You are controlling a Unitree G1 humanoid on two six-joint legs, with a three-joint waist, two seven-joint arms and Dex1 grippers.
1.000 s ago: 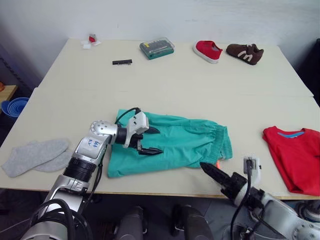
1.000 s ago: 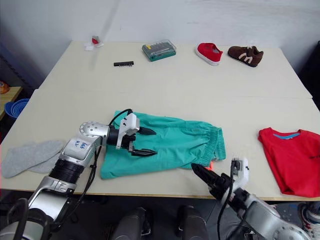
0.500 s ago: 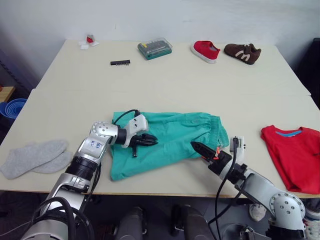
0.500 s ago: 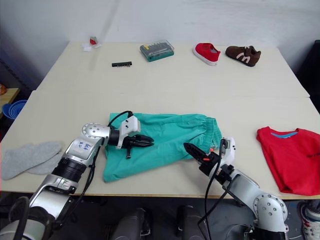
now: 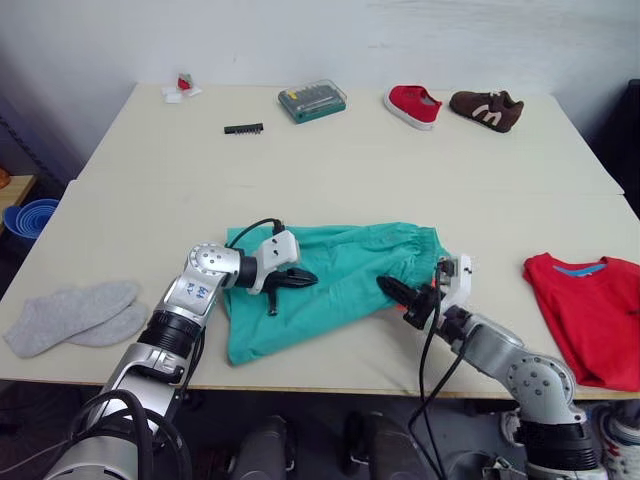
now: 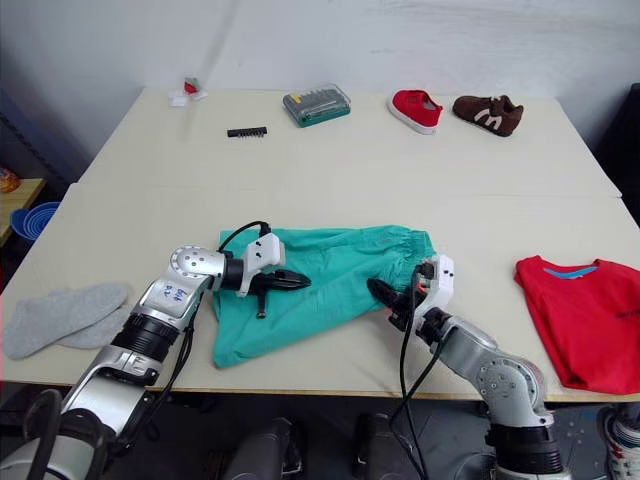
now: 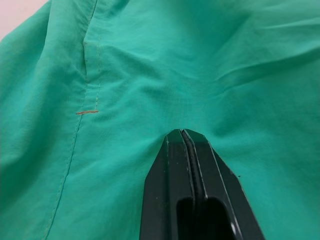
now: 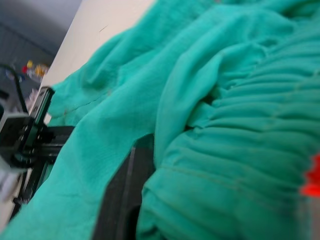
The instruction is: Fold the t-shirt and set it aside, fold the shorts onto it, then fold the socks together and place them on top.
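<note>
One shorts (image 5: 340,280), one t-shirt (image 5: 590,310), two socks (image 5: 70,315), two shoes (image 5: 450,103)

You have open table (image 5: 330,190) at 12 o'clock of the shorts (image 5: 340,280), right up to the bit strip (image 5: 244,128), the bit case (image 5: 313,100) and the two shoes (image 5: 415,103) along the far edge. At 3 o'clock a bare lane runs to the t-shirt (image 5: 590,310). At 9 o'clock the socks (image 5: 72,315) lie well apart from the shorts, seemingly with room between.
</note>
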